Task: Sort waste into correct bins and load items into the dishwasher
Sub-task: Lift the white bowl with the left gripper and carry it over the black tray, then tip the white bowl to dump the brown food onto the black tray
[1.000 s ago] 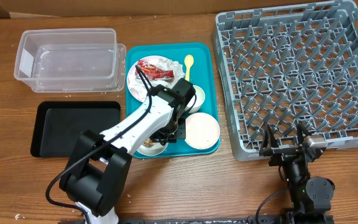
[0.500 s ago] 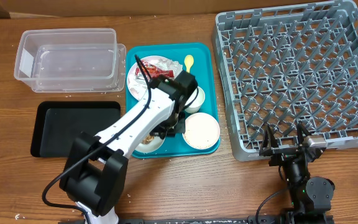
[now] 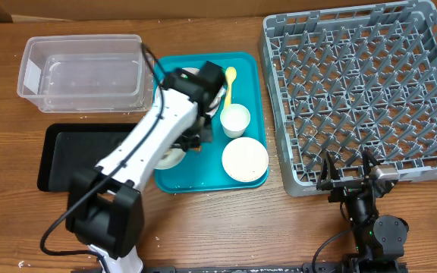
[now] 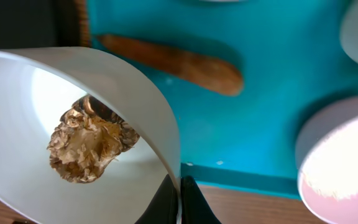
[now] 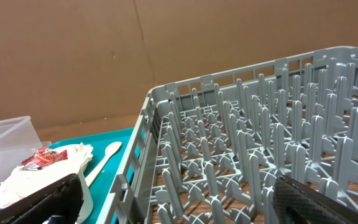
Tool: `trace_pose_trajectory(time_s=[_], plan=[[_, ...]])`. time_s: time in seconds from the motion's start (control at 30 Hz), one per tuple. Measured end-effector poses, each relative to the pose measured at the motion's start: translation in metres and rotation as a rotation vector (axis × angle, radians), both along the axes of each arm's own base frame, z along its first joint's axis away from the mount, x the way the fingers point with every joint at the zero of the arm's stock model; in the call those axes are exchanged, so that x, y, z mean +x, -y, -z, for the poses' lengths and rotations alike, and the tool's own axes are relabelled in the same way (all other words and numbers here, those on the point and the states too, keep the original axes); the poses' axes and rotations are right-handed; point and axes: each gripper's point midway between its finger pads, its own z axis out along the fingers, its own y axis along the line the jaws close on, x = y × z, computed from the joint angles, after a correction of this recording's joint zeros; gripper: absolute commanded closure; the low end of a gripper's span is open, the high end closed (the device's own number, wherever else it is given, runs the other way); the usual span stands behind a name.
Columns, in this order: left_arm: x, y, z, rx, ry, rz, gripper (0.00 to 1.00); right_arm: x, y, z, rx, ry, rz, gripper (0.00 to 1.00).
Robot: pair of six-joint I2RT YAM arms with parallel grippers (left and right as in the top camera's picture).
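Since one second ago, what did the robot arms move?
The left gripper, shut on the rim of the small white bowl, carried it and its brown food chunk leftward across the teal tray toward the black tray. The open right gripper, dish rack, cup and larger bowl stayed put.

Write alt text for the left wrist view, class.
A white bowl holding a brown food chunk is pinched at its rim by the jaws. Behind it, a carrot stick and another bowl sit on a teal tray.

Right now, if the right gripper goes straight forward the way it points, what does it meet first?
The grey dish rack, most likely its near wall or first pegs; the gripper's height against it is unclear.
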Motion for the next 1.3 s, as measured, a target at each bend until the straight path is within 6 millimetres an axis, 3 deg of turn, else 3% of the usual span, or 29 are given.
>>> trace_pose_trajectory(time_s=[0.33, 0.9, 1.2, 1.3], plan=[[0.037, -0.061, -0.035, -0.167, 0.149, -0.209, 0.96, 0.000, 0.000, 0.000, 0.001, -0.001, 0.000, 0.00], [0.054, -0.106, -0.061, -0.650, 0.200, -0.280, 0.96, 0.000, 0.000, 0.000, 0.000, 0.000, 0.000, 0.00], [0.054, -0.121, -0.081, -0.859, 0.257, -0.289, 0.96, 0.000, 0.000, 0.000, 0.000, 0.000, 0.000, 0.00], [0.050, -0.129, -0.079, -0.904, 0.263, -0.315, 0.96, 0.000, 0.000, 0.000, 0.001, 0.000, 0.000, 0.00]])
